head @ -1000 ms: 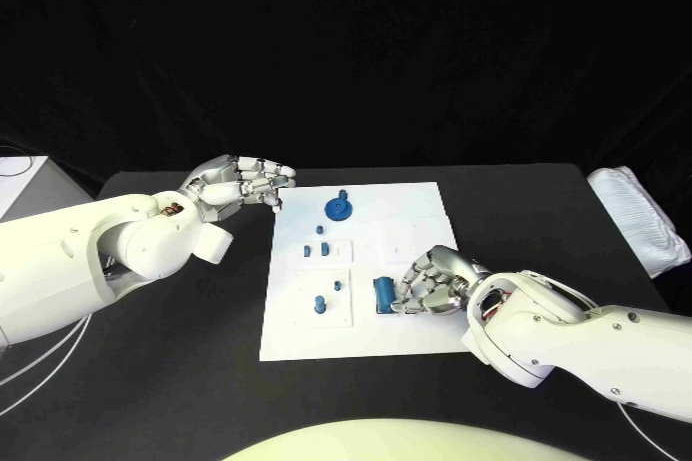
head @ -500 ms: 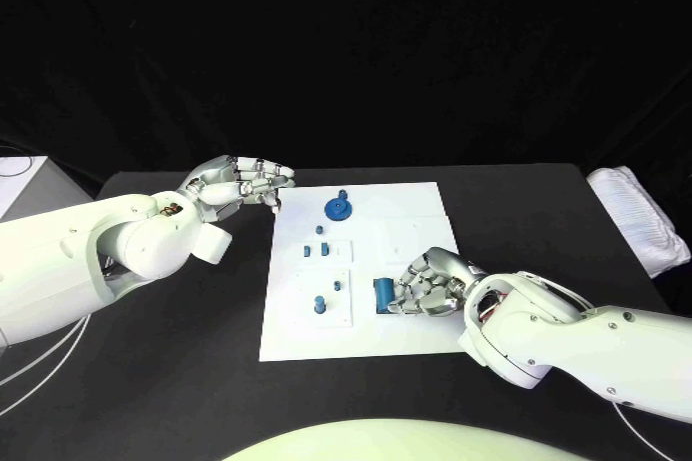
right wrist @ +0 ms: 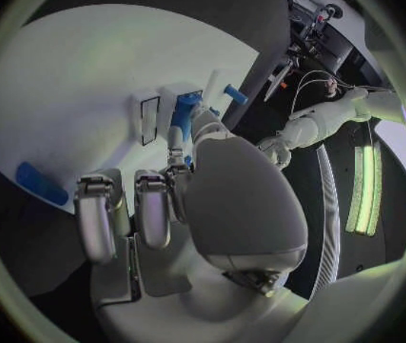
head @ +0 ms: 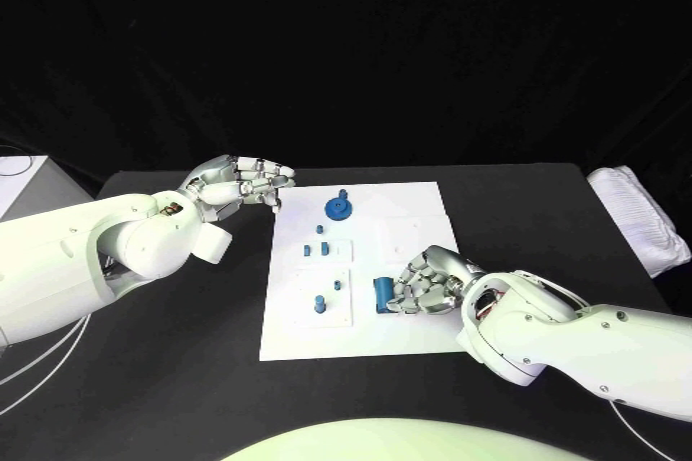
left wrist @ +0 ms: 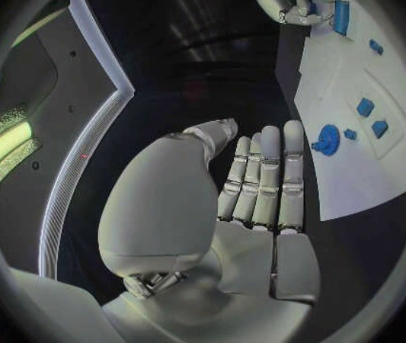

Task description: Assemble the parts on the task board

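Note:
The white task board [head: 411, 216] lies in the middle of the black table. A blue gear [head: 338, 208] sits near its far edge, with several small blue pegs [head: 319, 303] down its left half. My right hand [head: 428, 284] is at the board's near right part and has its fingertips beside an upright blue block [head: 384, 293]; the block [right wrist: 186, 108] also shows beyond those fingers, with a blue peg [right wrist: 233, 93] past it. My left hand [head: 238, 186] hovers by the board's far left corner, its fingers [left wrist: 264, 179] stretched out side by side and holding nothing.
A folded white cloth [head: 642, 221] lies at the table's right edge. A white box [head: 22, 181] stands at the far left. Another flat blue part [right wrist: 41, 184] lies on the board near my right hand.
My right hand has shifted slightly toward the blue block. The left hand and the other parts have stayed put.

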You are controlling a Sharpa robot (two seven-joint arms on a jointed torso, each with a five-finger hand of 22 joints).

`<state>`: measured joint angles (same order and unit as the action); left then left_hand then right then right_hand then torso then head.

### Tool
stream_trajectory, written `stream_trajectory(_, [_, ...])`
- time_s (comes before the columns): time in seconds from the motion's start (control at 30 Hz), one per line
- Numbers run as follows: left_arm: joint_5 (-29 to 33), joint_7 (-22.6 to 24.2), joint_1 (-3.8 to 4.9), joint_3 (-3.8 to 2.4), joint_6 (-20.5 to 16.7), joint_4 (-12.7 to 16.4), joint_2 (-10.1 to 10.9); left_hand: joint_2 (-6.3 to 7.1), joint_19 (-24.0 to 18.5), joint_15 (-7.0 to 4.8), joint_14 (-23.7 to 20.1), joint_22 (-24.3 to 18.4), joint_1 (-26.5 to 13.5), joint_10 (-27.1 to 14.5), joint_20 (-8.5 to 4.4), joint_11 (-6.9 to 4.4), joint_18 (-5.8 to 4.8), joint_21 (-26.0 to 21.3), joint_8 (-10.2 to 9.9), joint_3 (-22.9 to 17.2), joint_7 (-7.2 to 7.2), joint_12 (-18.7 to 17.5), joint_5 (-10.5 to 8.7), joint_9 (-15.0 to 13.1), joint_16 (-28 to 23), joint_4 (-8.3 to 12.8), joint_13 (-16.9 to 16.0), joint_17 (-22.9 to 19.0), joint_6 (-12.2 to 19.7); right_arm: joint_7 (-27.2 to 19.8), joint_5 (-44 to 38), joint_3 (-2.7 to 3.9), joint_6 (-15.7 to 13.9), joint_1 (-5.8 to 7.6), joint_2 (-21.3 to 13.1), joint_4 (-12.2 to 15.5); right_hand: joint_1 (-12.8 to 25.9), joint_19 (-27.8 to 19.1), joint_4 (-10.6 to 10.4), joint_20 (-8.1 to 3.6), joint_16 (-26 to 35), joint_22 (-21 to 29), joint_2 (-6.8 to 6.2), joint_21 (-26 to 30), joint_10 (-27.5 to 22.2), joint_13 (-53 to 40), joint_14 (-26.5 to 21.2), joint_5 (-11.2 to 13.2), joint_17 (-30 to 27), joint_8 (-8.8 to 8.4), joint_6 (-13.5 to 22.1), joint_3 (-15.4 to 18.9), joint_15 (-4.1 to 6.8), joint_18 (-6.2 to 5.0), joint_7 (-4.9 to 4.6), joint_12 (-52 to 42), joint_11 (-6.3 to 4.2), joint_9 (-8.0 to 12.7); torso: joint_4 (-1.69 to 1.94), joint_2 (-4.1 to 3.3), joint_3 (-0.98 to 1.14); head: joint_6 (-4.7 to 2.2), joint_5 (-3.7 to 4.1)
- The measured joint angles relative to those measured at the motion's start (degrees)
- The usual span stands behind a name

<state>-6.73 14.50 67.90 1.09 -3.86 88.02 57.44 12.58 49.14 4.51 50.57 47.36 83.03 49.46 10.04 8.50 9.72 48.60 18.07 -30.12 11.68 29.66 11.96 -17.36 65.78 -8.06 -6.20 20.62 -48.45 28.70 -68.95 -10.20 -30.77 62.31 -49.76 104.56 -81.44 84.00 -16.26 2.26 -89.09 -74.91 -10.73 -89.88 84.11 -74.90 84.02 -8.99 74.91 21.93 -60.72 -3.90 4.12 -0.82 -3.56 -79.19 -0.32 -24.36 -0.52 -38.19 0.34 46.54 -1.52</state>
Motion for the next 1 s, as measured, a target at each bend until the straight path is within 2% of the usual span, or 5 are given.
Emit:
stream_trajectory(0.63, [0.01,-0.03,0.0,0.0,0.04,0.0,-0.04,0.0,0.0,0.0,0.0,0.0,0.0,0.0,0.0,0.0,0.0,0.0,0.0,0.0,0.21,0.0,0.0,0.06,0.0,0.0,0.0,-0.01,0.21,0.01,-4.21,0.0,-3.18,-0.18,-0.16,0.14,0.12,0.0,-0.24,0.0,0.0,0.01,0.35,0.0,0.0,-0.04,0.0,0.0,0.0,0.0,0.04,-0.56,0.0,0.0,-0.04,-0.25,0.0,0.27,0.01,0.02,-0.01,-0.12,0.23])
stream_trajectory(0.8, [0.01,-0.04,0.0,0.0,0.07,-0.03,-0.03,0.0,0.0,0.0,0.0,0.01,0.0,0.0,0.0,0.0,0.0,0.0,0.0,0.0,0.21,0.0,0.0,0.05,0.0,0.0,0.0,-0.01,0.21,-1.55,-2.73,0.01,-4.29,-0.25,-1.63,1.67,2.09,0.0,-0.24,0.0,0.0,-0.03,-0.02,0.0,0.0,-0.04,0.0,0.0,0.0,-0.44,0.93,-0.56,0.0,0.0,-0.92,0.11,0.0,0.66,-0.02,0.02,0.02,-0.15,0.19])
stream_trajectory(0.93, [0.03,-0.04,0.0,0.01,0.09,-0.06,-0.02,0.0,0.0,0.0,0.0,0.01,0.0,0.0,0.0,0.0,0.0,0.0,0.0,0.0,0.21,0.0,0.0,0.05,0.0,0.0,0.0,0.0,0.21,-2.84,-1.24,0.08,-5.3,-0.25,-3.39,2.71,2.44,0.0,-0.25,0.0,0.0,-0.04,0.19,0.0,0.0,-0.03,0.0,0.0,0.0,-0.45,0.93,-0.56,0.0,0.0,-0.92,0.11,0.0,0.75,-0.05,0.04,0.03,-0.24,0.23])
stream_trajectory(1.0, [0.04,-0.04,0.0,0.01,0.09,-0.08,-0.03,0.0,0.0,0.0,0.0,0.0,0.0,0.0,0.0,0.0,0.0,-0.02,0.0,0.0,0.21,0.0,0.0,0.06,0.0,0.0,0.0,0.04,0.21,-3.42,-0.48,0.11,-5.77,-0.02,-4.95,3.09,2.73,0.0,-0.24,0.0,0.0,-0.04,0.47,0.0,-0.13,-0.03,0.0,0.0,0.0,-0.98,1.84,-0.56,0.0,0.0,-1.13,0.11,0.13,0.98,-0.06,0.07,0.01,-0.34,0.41])
